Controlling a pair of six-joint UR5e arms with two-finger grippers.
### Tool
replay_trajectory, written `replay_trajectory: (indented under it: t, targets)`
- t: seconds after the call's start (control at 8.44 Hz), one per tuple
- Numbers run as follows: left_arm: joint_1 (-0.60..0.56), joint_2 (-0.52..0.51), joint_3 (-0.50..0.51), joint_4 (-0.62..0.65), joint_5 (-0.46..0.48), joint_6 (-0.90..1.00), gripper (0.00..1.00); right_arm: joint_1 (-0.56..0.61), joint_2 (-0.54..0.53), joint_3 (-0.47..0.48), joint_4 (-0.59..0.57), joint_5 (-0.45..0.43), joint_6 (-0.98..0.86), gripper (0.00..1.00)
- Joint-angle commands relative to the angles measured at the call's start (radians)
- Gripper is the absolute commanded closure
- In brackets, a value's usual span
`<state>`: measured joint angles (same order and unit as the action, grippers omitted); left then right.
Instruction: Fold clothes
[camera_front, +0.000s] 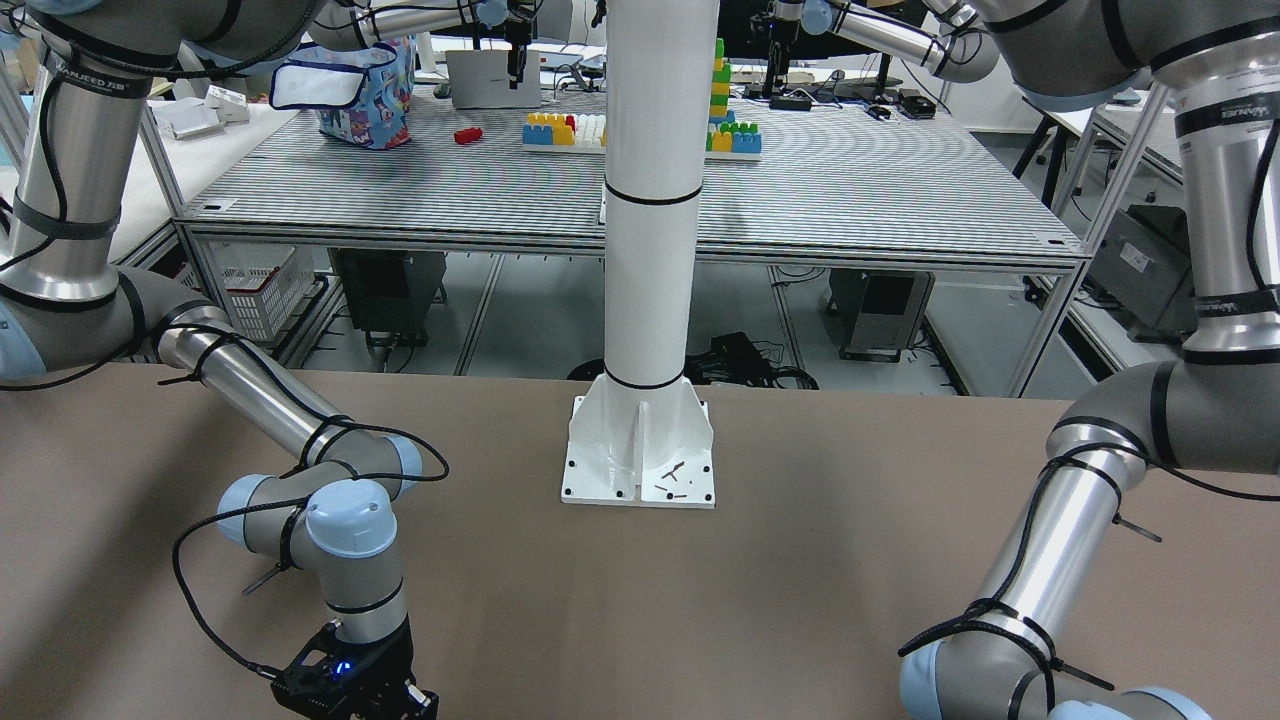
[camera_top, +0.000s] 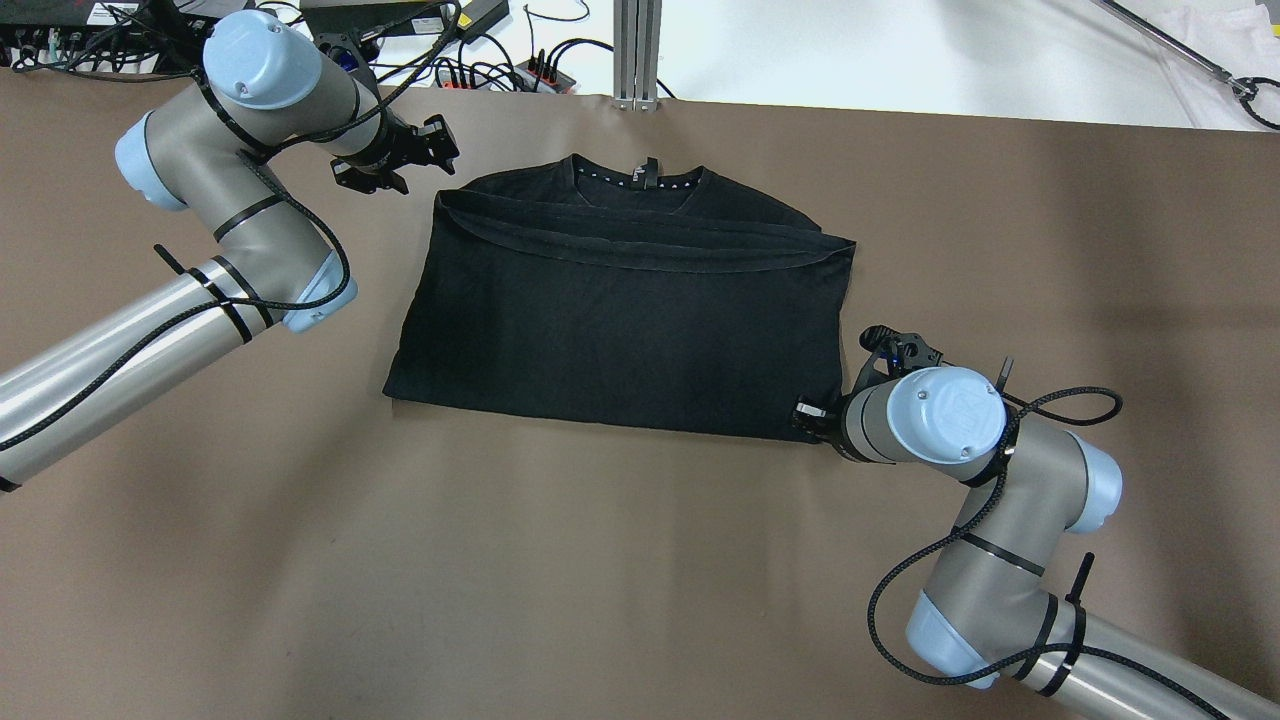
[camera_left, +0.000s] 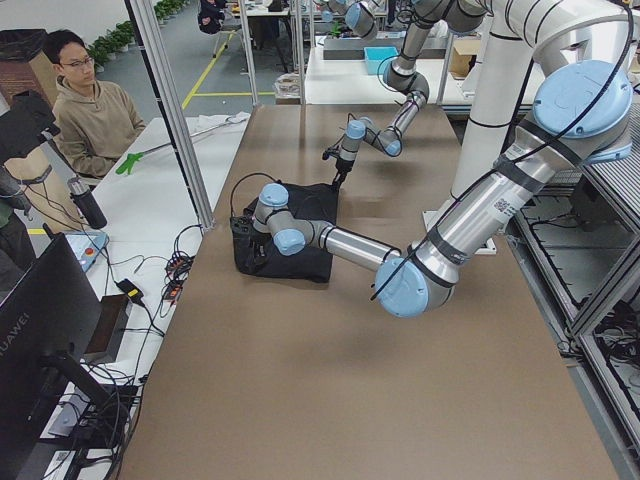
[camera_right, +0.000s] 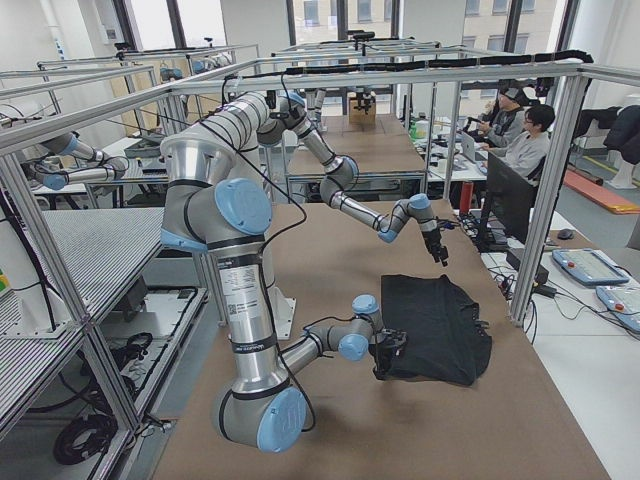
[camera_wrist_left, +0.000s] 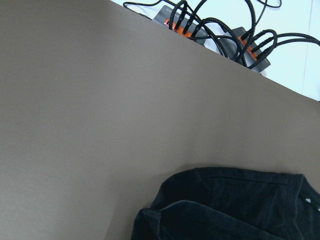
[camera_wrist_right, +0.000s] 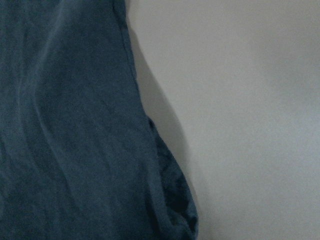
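The clothes are one black garment (camera_top: 620, 310) lying flat mid-table, folded to a rough rectangle, with the neckline at the far side and a hemmed flap across the top. It also shows as dark cloth in the left wrist view (camera_wrist_left: 225, 205) and covers about the left half of the right wrist view (camera_wrist_right: 65, 125). My left gripper (camera_top: 440, 145) hovers just off the garment's far left corner, open and holding nothing. My right gripper (camera_top: 812, 415) sits low at the near right corner, touching the cloth's edge. Its fingers are hidden under the wrist, so I cannot tell its state.
The white pillar's base (camera_front: 640, 455) is bolted to the brown table on the robot's side. Power strips and cables (camera_top: 500, 70) lie beyond the far edge. A seated person (camera_left: 95, 110) is past that edge. A second table carries toy blocks (camera_front: 560, 130) and a patterned bag (camera_front: 365, 90).
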<state>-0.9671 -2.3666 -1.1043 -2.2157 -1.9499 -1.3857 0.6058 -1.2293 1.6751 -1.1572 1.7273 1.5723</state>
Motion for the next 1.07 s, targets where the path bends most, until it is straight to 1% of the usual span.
replay_trajectory:
  t: [0.0, 0.12, 0.24, 0.36, 0.47, 0.59, 0.71, 0.83, 0.95]
  targets:
    - [0.002, 0.001, -0.002, 0.001, 0.0, -0.001, 0.31, 0.003, -0.021, 0.111, -0.021, 0.104, 0.005, 1.0]
    - [0.004, 0.001, -0.003, -0.001, 0.0, -0.004, 0.31, -0.004, -0.072, 0.182, -0.022, 0.113, 0.006, 1.0]
    - [0.004, 0.0, -0.005, -0.001, -0.001, -0.01, 0.31, -0.026, -0.138, 0.278, -0.028, 0.136, 0.018, 1.0]
    - [0.004, 0.0, -0.011, -0.001, -0.001, -0.012, 0.31, -0.087, -0.2, 0.36, -0.044, 0.173, 0.065, 1.0]
    - [0.004, 0.003, -0.028, 0.001, -0.001, -0.013, 0.31, -0.148, -0.226, 0.426, -0.045, 0.184, 0.119, 1.0]
    - [0.007, 0.004, -0.043, 0.005, -0.001, -0.021, 0.31, -0.223, -0.229, 0.47, -0.045, 0.227, 0.15, 1.0]
    - [0.008, 0.004, -0.061, 0.02, -0.001, -0.032, 0.31, -0.26, -0.231, 0.488, -0.042, 0.332, 0.152, 1.0]
    - [0.008, 0.004, -0.089, 0.049, -0.003, -0.038, 0.31, -0.288, -0.23, 0.494, -0.033, 0.418, 0.152, 0.86]
    - [0.01, 0.004, -0.133, 0.1, -0.004, -0.05, 0.31, -0.3, -0.225, 0.502, -0.024, 0.419, 0.158, 0.04]
